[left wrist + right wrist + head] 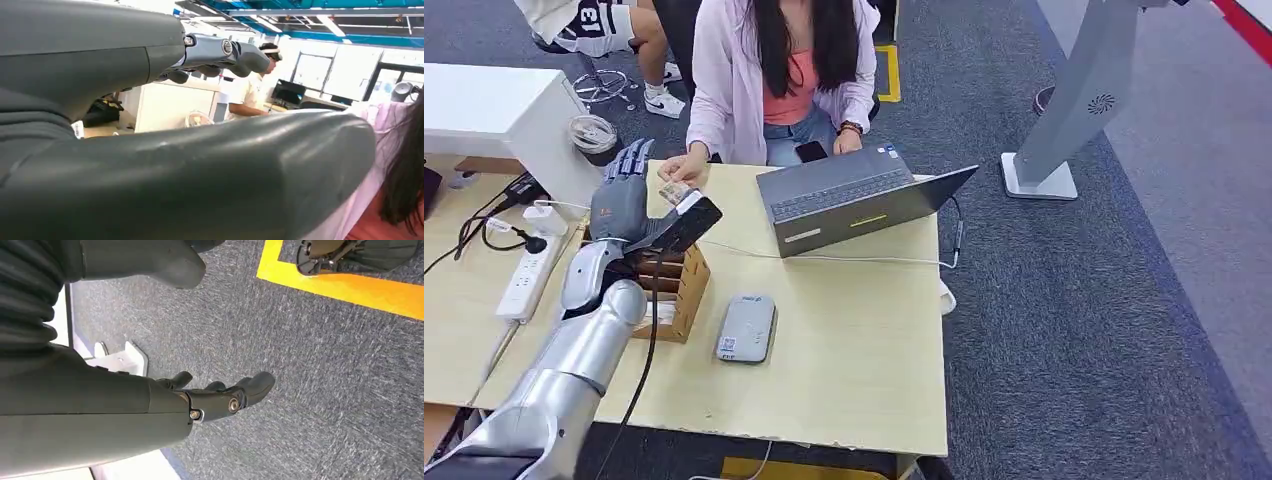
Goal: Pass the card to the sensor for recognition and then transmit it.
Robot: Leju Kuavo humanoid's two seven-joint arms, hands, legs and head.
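My left hand (629,200) is raised over the wooden box (679,290), fingers straight and thumb stretched out toward the person. In the left wrist view a wide bare gap lies between the thumb (210,175) and the fingers (225,52). A small patterned card (675,190) sits just beyond my thumb, with the person's hand (686,166) on it. I cannot tell whether the card touches my thumb. The grey card sensor (746,327) lies flat on the table (854,350), right of the box. My right hand (220,395) hangs over the carpet, fingers loosely bent, holding nothing.
A person in a pink jacket (774,70) sits at the far side of the table behind an open laptop (854,195). A power strip (527,275) with cables and a cup (592,133) are on the left. A grey stand (1064,110) rises on the carpet to the right.
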